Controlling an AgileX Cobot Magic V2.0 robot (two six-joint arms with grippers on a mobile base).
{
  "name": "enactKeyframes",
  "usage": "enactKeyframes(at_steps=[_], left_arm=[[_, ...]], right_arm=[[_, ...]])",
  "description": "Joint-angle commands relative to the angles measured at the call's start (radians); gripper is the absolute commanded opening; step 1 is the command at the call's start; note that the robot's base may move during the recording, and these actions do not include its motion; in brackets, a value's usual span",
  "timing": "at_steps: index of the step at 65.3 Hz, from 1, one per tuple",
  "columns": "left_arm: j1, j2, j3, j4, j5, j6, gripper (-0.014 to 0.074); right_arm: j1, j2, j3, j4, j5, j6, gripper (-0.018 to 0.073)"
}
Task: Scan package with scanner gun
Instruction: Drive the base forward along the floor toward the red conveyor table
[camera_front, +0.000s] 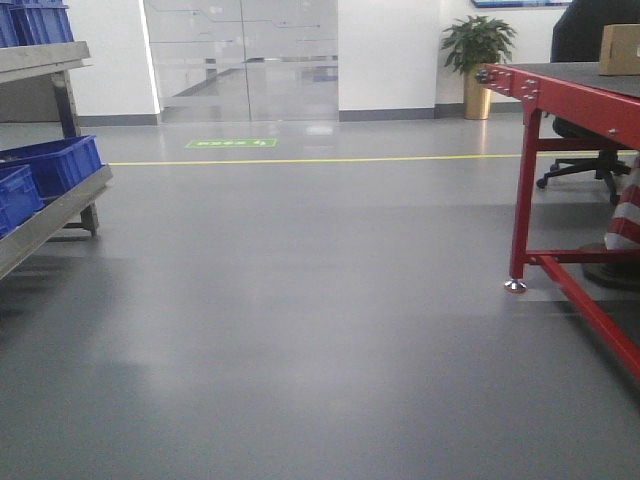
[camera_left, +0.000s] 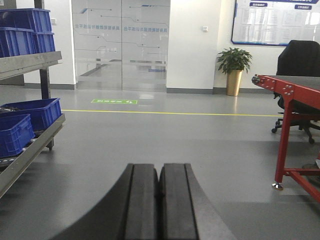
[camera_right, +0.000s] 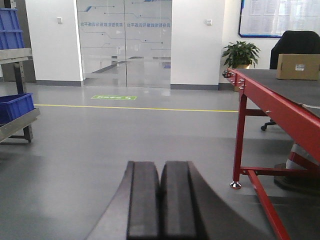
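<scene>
The left claw (camera_left: 159, 200) and the right claw (camera_right: 160, 200) each have their pads pressed together, pointing out over the grey floor (camera_front: 300, 330). The package (camera_right: 298, 66) sits toward the far end of the red-framed tabletop (camera_right: 270, 102) with its white label facing the right wrist view, well apart from both claws.

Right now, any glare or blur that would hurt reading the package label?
Front view: soft, hazy, pale glare on the floor, package cropped at the edge. Right wrist view: sharper, its white label shows but is too small to read. Left wrist view: sharp, no package.
</scene>
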Motion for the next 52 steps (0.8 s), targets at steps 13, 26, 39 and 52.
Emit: enactKeyframes(at_steps=[13, 26, 39, 52], left_arm=[[-0.004, -0.003, -0.001, -0.005, -0.018, 0.004, -0.0111], [-0.004, -0.003, -0.001, -0.005, -0.018, 0.004, -0.0111], [-0.004, -0.003, -0.001, -0.005, -0.018, 0.004, -0.0111], [-0.004, -0.003, -0.001, -0.005, -0.018, 0.004, -0.0111]], right_arm=[[-0.002, -0.004, 0.000, 0.001, -0.022, 0.000, -0.0162], [-0.002, -0.004, 0.000, 0.001, -0.022, 0.000, -0.0162], [-0.002, -0.004, 0.000, 0.001, -0.022, 0.000, -0.0162], [-0.002, -0.004, 0.000, 0.001, -0.022, 0.000, -0.0162]])
